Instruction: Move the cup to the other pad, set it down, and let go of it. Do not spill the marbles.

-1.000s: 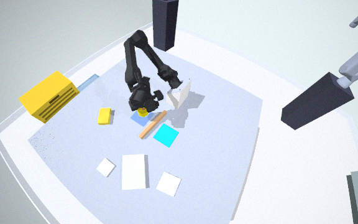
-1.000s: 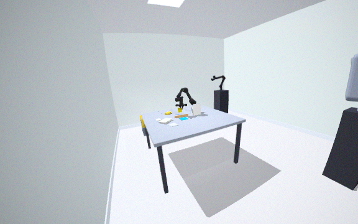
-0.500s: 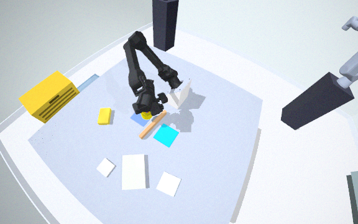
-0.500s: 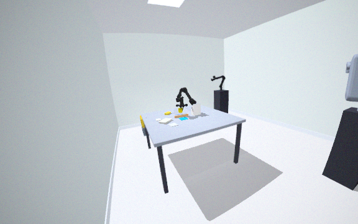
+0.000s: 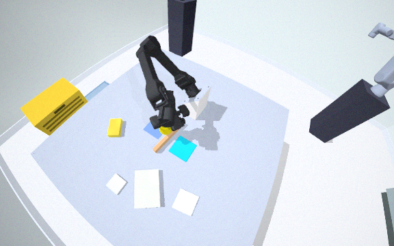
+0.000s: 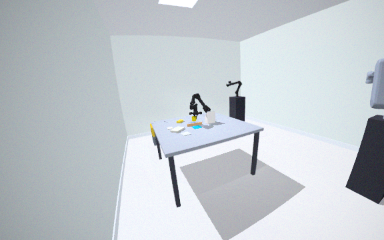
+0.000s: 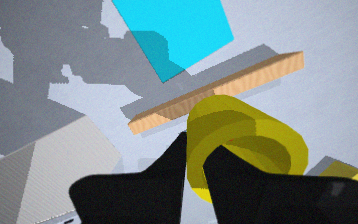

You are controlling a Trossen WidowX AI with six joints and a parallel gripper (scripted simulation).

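Note:
The yellow cup (image 5: 165, 130) (image 6: 194, 119) (image 7: 245, 120) is held above the table. My gripper (image 5: 173, 127) (image 6: 195, 115) (image 7: 192, 136) is shut on its wall, one finger reaching over the opening in the wrist view. A small reddish spot shows inside the cup; the marbles cannot be made out clearly. The blue pad (image 5: 151, 130) lies partly hidden behind the cup and gripper. The cyan pad (image 5: 182, 148) (image 6: 197, 127) (image 7: 185, 35) lies beyond a wooden bar (image 5: 164, 143) (image 6: 195, 124) (image 7: 260, 75), which lies between the pads. The cup overlaps the bar's near edge in the wrist view.
A white upright object (image 5: 201, 105) (image 6: 211, 117) (image 7: 70, 162) stands close beside the gripper. A yellow block (image 5: 115, 128) (image 6: 180, 121) lies on the blue pad's other side. A thick white block (image 5: 147, 188) and two white squares (image 5: 116, 184) (image 5: 185, 201) lie farther off.

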